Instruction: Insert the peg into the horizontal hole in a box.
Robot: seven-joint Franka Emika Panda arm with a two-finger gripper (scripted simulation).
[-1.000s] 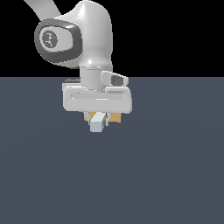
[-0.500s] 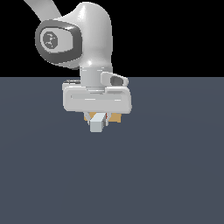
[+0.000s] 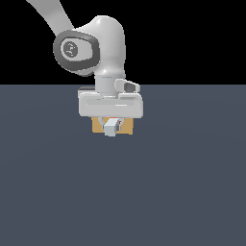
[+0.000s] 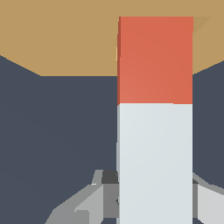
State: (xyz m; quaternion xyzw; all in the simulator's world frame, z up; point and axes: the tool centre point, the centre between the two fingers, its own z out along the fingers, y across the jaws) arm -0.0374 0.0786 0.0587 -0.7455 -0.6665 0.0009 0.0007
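My gripper (image 3: pixel 111 124) is shut on the peg (image 3: pixel 111 128), whose whitish-grey end faces the exterior camera. Behind it the tan box (image 3: pixel 127 127) shows as a fairly broad patch around the peg's end. In the wrist view the peg (image 4: pixel 155 131) runs from between the fingers (image 4: pixel 87 201) straight to the box (image 4: pixel 65 39); its red-orange end meets the box's face. A darker brown corner of the hole (image 4: pixel 200 22) shows right beside the red tip. How deep the tip sits in the hole is hidden.
The dark grey-blue table (image 3: pixel 120 192) spreads flat around the box. The arm's white wrist and hand (image 3: pixel 110 103) hang directly over the peg and cover most of the box in the exterior view.
The gripper and the peg have shifted a little away from the exterior camera, toward the box. The peg's grey end looks smaller and sits closer against the box.
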